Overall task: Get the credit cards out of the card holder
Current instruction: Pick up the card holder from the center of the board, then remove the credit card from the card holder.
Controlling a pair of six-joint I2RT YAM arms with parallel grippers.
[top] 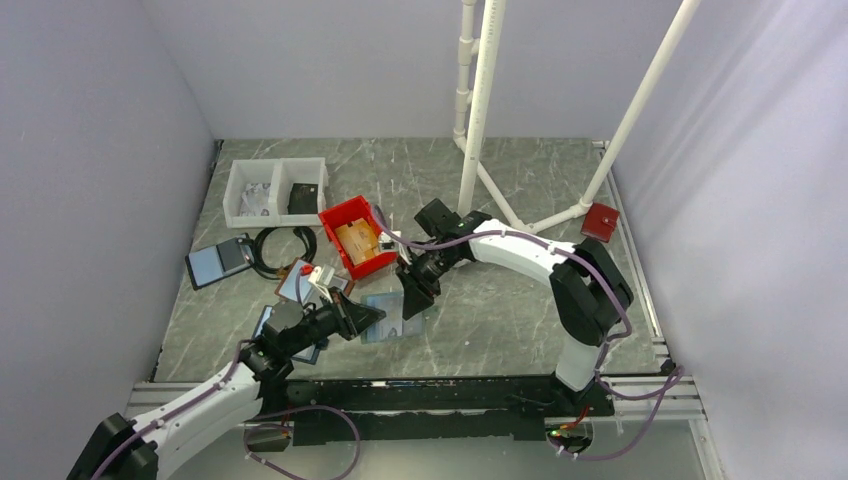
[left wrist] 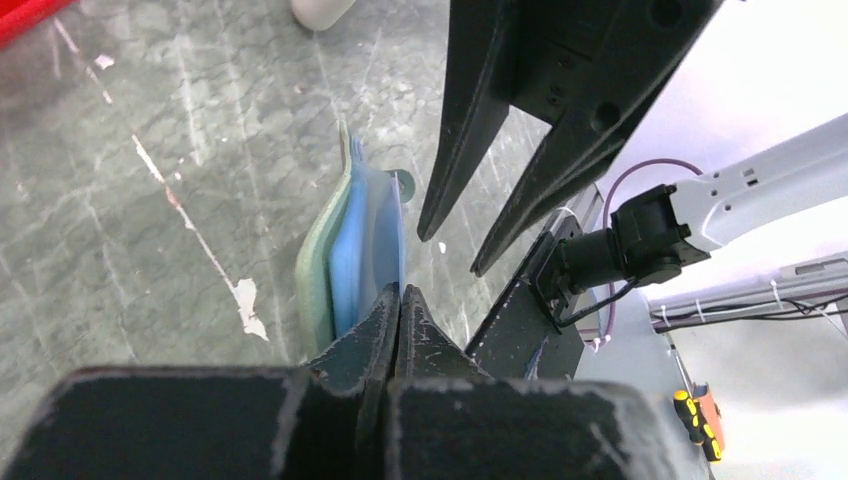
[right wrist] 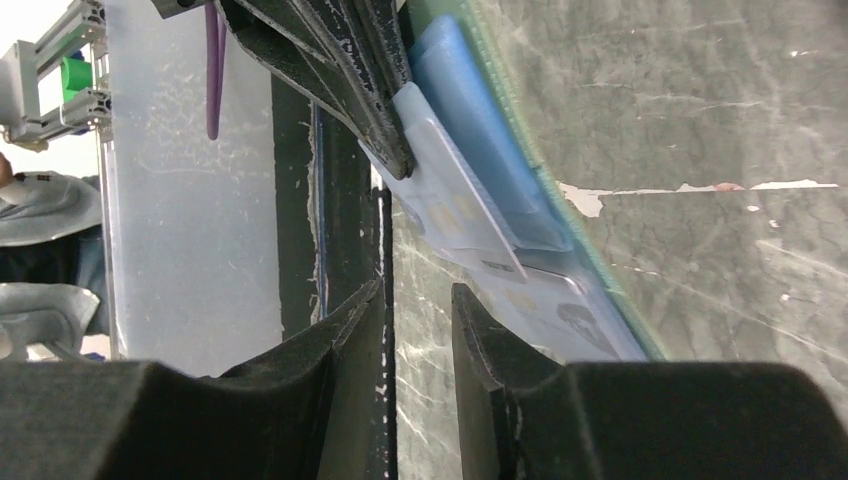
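- While my left gripper reaches in from the left, its two black fingers are pressed fully together. They are clamped on a pale translucent leaf at the near edge of the flat bifold card holder. (I cannot tell whether that leaf is a card or one of the clear pocket panels.)
- That teal-green-edged wallet with pale blue panels lies on the grey marbled table, just in front of the red plastic bin. It sits between the two arms' fingertips, and its stacked leaves fan apart slightly at the pinched edge.
- I see faint yellowish marks on the pinched leaf and on the panel beneath it.
- To the right, my right gripper points down over the holder's right side. Its jaws are partly apart with only bare table showing in the gap, so it has hold of nothing.
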